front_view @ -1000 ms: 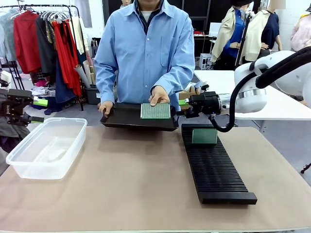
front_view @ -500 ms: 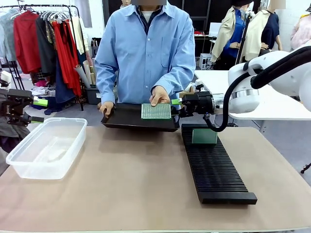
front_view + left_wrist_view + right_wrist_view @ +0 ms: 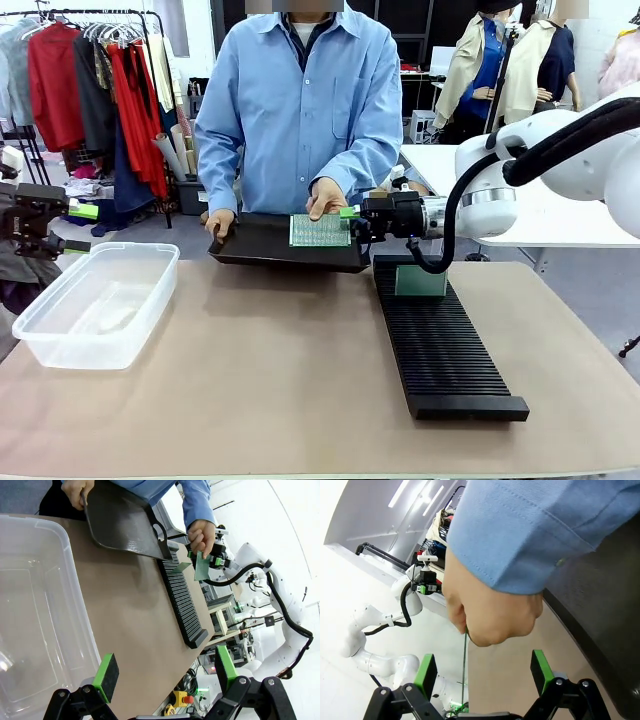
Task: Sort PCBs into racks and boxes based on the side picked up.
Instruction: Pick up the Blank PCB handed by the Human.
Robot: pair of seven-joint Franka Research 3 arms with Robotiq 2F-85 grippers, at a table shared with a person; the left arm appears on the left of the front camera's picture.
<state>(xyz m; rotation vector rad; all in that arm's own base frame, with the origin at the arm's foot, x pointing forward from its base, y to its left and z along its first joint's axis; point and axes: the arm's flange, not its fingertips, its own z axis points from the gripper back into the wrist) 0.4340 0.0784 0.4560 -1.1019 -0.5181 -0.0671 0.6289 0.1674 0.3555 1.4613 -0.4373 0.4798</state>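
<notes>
One PCB [image 3: 421, 281] stands in the far end of the rack [image 3: 440, 350]. The clear box [image 3: 95, 305] appears empty. The person's hand [image 3: 326, 195] presents a second PCB [image 3: 320, 230], green face forward, over the black tray [image 3: 265, 245]. The robot's right hand [image 3: 352, 222] is open at the board's edge, not yet gripping. The left hand [image 3: 165, 671] hangs open over the box.
</notes>
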